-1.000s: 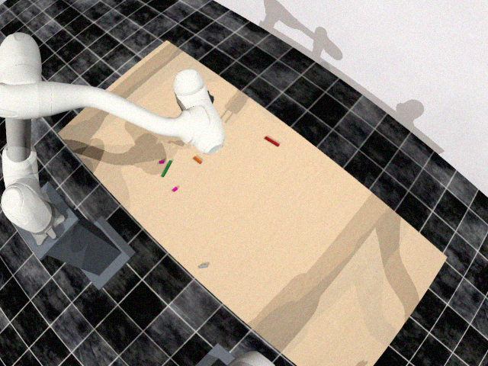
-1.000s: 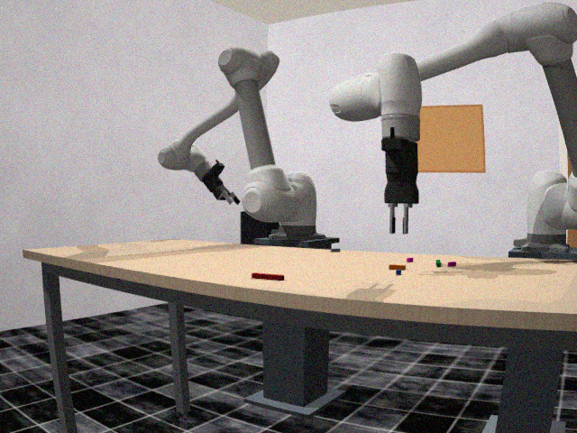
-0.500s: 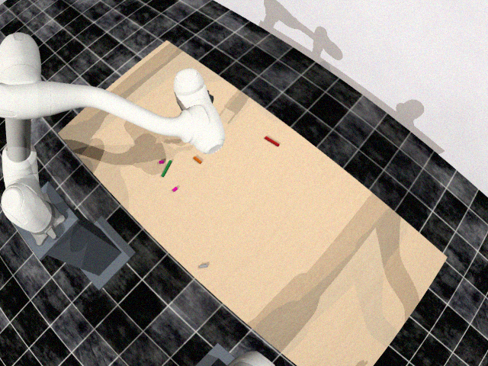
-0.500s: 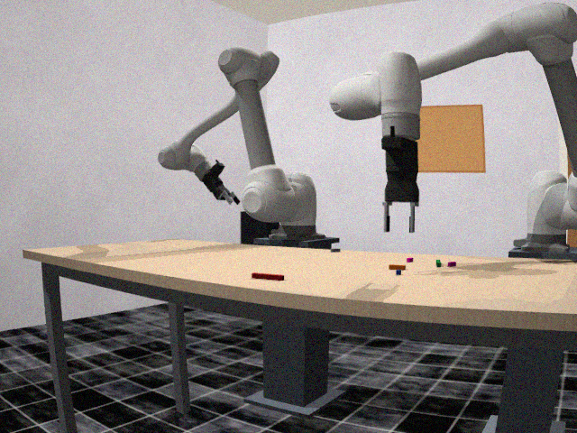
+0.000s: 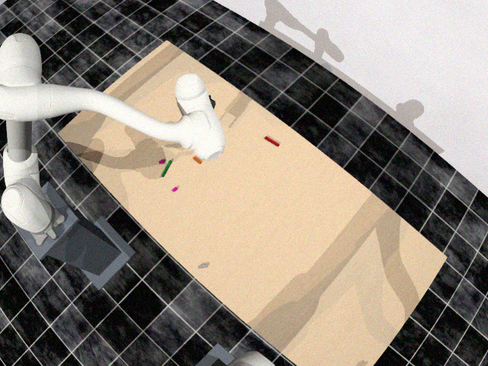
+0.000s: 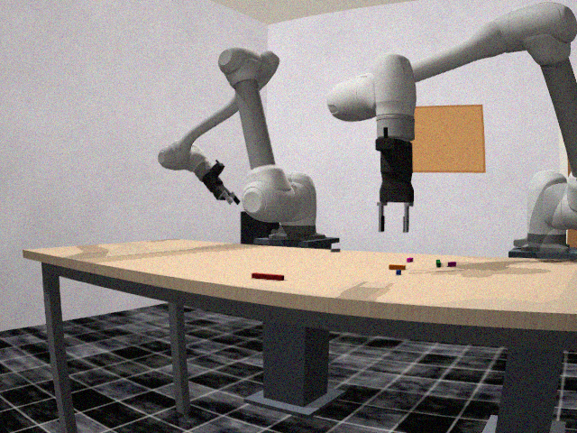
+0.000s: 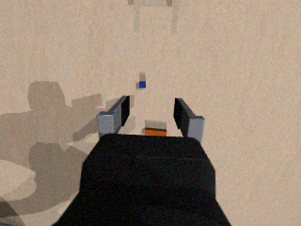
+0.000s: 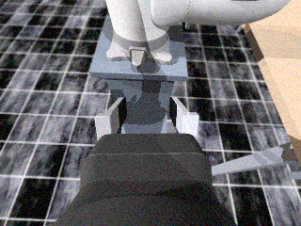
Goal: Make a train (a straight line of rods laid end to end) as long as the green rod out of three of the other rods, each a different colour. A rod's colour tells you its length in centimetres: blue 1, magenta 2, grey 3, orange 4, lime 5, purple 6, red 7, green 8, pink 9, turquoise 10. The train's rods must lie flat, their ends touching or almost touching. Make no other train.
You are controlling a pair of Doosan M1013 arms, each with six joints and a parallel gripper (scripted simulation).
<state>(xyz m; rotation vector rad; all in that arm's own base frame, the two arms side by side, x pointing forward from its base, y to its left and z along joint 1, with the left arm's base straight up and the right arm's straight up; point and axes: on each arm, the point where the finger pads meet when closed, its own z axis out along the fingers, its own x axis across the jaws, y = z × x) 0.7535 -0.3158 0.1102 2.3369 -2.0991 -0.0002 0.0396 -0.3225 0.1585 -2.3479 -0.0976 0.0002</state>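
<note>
Above the pale wooden surface [image 5: 256, 220] [image 6: 186, 261], the left fingers [image 6: 393, 217] hang wide open near the orange rod [image 5: 197, 159] [image 6: 397, 267] [image 7: 155, 132]; the green rod [image 5: 166, 168] [image 6: 438, 263] lies between it and a magenta one [image 5: 162, 162] [image 6: 452, 263]. The right fingers [image 6: 230, 199] are open too.

The left claw [image 6: 393, 230] [image 7: 151, 105] has spread its fingers wide.
</note>
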